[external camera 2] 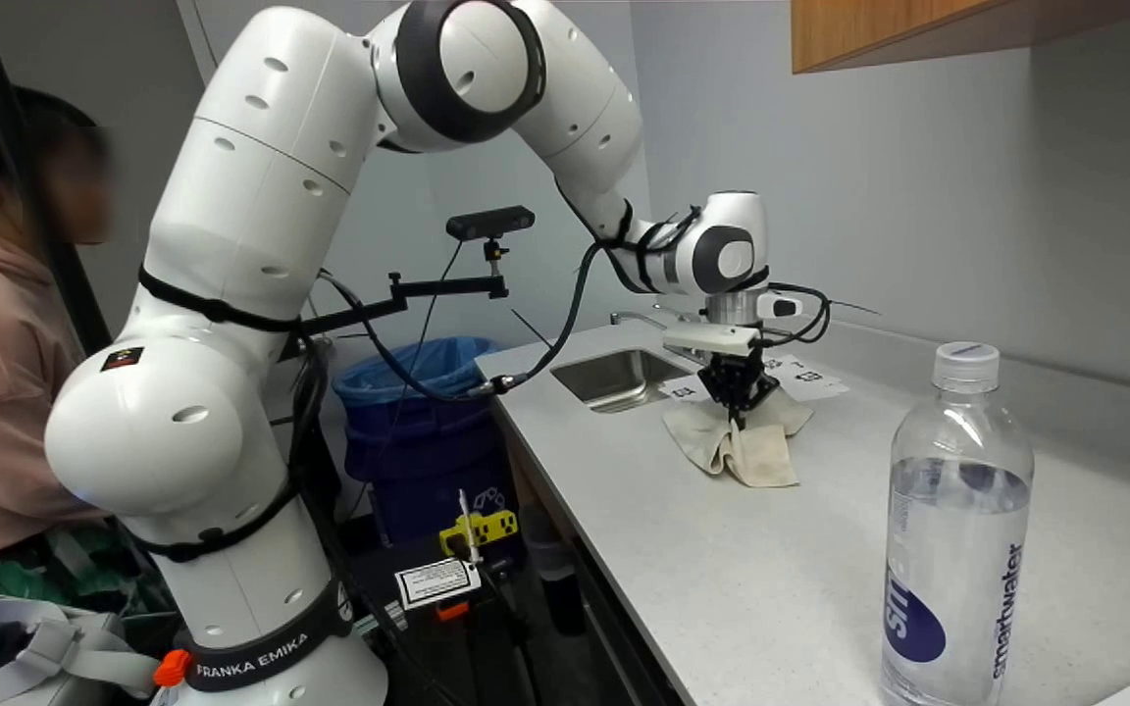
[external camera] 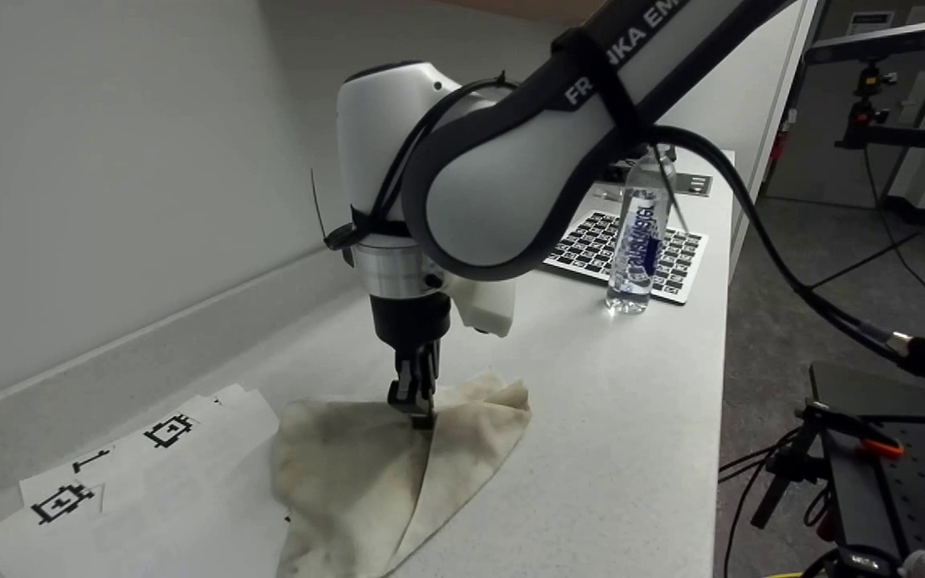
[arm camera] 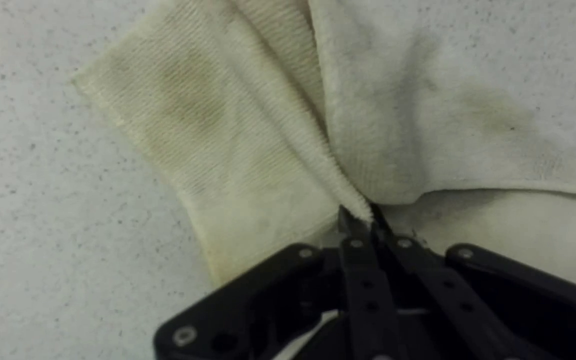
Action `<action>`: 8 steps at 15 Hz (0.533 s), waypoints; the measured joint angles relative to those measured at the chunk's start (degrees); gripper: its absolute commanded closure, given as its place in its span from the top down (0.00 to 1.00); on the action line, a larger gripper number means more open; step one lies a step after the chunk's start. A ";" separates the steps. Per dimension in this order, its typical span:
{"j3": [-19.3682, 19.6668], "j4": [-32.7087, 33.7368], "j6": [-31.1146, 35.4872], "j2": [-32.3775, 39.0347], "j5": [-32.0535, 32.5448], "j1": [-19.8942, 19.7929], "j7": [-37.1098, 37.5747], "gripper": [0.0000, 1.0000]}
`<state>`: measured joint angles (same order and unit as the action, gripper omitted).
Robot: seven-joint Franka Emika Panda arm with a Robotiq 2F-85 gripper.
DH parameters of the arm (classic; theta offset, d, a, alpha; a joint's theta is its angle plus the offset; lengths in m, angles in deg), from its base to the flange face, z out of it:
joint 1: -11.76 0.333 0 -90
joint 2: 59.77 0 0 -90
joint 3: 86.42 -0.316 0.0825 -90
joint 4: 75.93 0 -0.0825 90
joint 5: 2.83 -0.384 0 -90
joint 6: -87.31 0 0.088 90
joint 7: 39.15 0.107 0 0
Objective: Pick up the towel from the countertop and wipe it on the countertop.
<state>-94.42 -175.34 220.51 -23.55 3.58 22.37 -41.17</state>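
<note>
Towel (external camera: 366,474): one, cream with darker stains, rumpled and folded over itself, lying on the countertop
Gripper (arm camera: 363,225): one, pointing down at the towel, its two fingers (arm camera: 350,229) drawn nearly together with a single fold of the cloth pinched between their tips
Countertop (external camera: 591,433): one, pale and finely speckled, under the towel
Marker paper (external camera: 157,498): white, along one side of the towel; number of sheets unclear, two whole square markers (external camera: 61,503) showing in an exterior view
Bottle (external camera 2: 957,559): one, clear, capped, upright, well apart from the towel in both exterior views
Checkered board (external camera: 675,269): one, just behind the bottle in an exterior view
Sink (external camera 2: 614,371): one, set into the countertop, beyond the towel
Arm (external camera 2: 261,167): one, white with black bands, bent over the countertop
Bin (external camera 2: 428,490): one, blue, beside the countertop
Person (external camera 2: 6,373): one, in pink, behind the arm, face blurred
</note>
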 measured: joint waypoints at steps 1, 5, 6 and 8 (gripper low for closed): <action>0.07 0.79 0.03 1.23 0.00 0.00 0.04 0.01; 0.32 2.62 0.13 3.48 -0.26 -0.07 0.14 0.01; 0.33 2.61 0.12 3.48 -0.35 -0.09 0.14 0.01; 0.32 2.49 0.13 3.42 -0.46 -0.10 0.14 0.01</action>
<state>-94.10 -172.84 220.64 -20.13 3.11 22.27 -41.03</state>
